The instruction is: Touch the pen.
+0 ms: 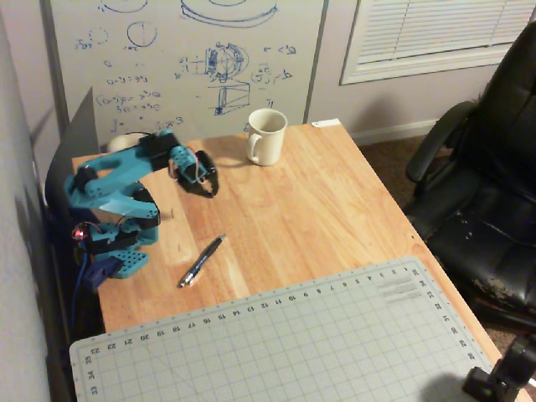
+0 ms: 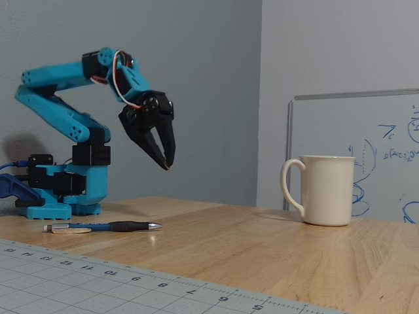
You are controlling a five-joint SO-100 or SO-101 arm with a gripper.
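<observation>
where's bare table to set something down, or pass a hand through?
Overhead view: the widest free patch of table is bare wood between the mug, the pen and the cutting mat, out to the chair-side edge. The mat is bare too. Crowded: the corner with the arm base, the raised gripper near the mug, and the pen.
</observation>
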